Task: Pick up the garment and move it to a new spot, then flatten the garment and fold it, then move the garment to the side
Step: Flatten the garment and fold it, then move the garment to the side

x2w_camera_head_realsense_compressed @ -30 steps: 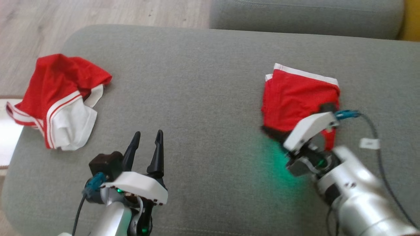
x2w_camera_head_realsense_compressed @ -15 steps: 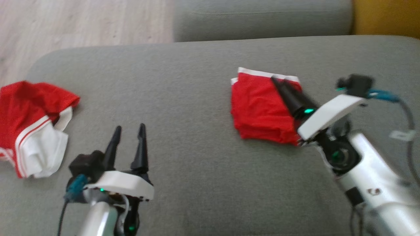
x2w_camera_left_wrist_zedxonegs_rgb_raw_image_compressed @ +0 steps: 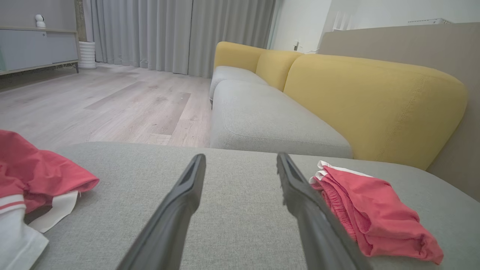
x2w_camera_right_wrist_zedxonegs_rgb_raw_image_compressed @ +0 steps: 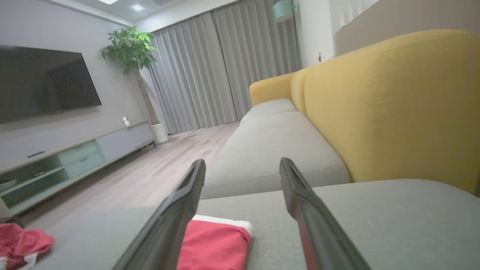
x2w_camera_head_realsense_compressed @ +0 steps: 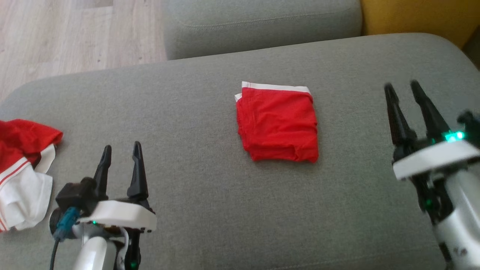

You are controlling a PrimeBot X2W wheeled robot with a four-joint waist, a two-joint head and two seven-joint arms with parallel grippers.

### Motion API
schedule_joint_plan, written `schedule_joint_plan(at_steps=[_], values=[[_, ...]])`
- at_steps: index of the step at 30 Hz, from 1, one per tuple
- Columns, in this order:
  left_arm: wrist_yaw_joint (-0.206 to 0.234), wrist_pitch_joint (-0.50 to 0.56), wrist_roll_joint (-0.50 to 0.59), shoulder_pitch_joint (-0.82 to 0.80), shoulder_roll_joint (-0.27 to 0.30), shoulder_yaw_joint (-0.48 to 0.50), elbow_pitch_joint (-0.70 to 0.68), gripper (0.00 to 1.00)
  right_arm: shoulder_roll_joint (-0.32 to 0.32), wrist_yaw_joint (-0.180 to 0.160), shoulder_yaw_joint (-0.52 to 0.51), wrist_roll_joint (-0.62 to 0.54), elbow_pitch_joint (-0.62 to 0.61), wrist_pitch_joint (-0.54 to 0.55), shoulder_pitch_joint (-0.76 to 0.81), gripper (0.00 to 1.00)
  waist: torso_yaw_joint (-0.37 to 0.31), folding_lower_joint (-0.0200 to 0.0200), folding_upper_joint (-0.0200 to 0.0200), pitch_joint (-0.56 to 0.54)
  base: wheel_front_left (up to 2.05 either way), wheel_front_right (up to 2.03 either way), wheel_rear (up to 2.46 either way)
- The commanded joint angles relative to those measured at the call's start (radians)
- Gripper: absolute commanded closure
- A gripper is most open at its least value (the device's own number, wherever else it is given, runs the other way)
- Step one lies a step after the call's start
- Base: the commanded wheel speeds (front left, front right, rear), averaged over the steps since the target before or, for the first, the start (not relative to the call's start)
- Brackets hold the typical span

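Observation:
The garment (x2w_camera_head_realsense_compressed: 277, 125) is red with a white band along its far edge. It lies folded into a neat square in the middle of the grey sofa cushion (x2w_camera_head_realsense_compressed: 210, 195). My right gripper (x2w_camera_head_realsense_compressed: 401, 85) is open and empty, off to the right of the garment and clear of it. My left gripper (x2w_camera_head_realsense_compressed: 122, 147) is open and empty at the lower left, well apart from the garment. In the left wrist view the folded garment (x2w_camera_left_wrist_zedxonegs_rgb_raw_image_compressed: 375, 210) lies just right of the left gripper (x2w_camera_left_wrist_zedxonegs_rgb_raw_image_compressed: 241, 157). In the right wrist view the garment (x2w_camera_right_wrist_zedxonegs_rgb_raw_image_compressed: 213, 243) sits low, partly behind the left finger of the right gripper (x2w_camera_right_wrist_zedxonegs_rgb_raw_image_compressed: 242, 162).
A crumpled red and white garment (x2w_camera_head_realsense_compressed: 22, 168) lies at the cushion's left edge, seen too in the left wrist view (x2w_camera_left_wrist_zedxonegs_rgb_raw_image_compressed: 33, 180). A second grey cushion (x2w_camera_head_realsense_compressed: 262, 22) and a yellow backrest (x2w_camera_head_realsense_compressed: 416, 17) stand beyond. Wooden floor (x2w_camera_head_realsense_compressed: 67, 37) lies at the far left.
My right gripper has opened, let go of the folded garment and drawn back to the right. The head camera has turned right, so everything has shifted left in the picture. The left gripper stays open.

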Motion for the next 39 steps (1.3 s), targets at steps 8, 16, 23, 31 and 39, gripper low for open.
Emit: schedule_joint_plan(at_steps=[8,16,23,31,39], values=[[-0.021,-0.012,0.062,0.005,0.0,0.072,-0.034,0.0,0.107,-0.001,-0.132,-0.25,-0.027,-0.055,0.156,0.0,-0.014,0.0,0.0,-0.011,0.0,0.0,0.0],[-0.04,-0.012,0.09,0.02,-0.027,0.095,-0.031,0.0,0.2,-0.001,-0.214,-0.376,-0.053,-0.044,0.234,0.0,-0.009,0.0,0.0,-0.007,0.0,0.0,0.0],[-0.06,-0.012,0.108,0.007,-0.04,0.095,-0.023,0.0,0.209,-0.001,-0.225,-0.388,-0.061,0.022,0.208,0.0,0.022,0.0,0.0,0.002,0.0,0.0,0.0],[-0.072,-0.012,0.12,-0.031,-0.048,0.061,-0.038,0.0,0.196,-0.001,-0.24,-0.312,0.125,0.178,-0.036,0.0,0.132,0.0,0.0,0.065,0.0,0.0,0.0],[-0.069,-0.012,0.108,-0.07,-0.051,0.027,-0.031,0.0,0.129,-0.001,-0.218,-0.274,0.443,0.328,-0.293,0.0,0.244,0.0,0.0,0.145,0.0,0.0,0.0]])
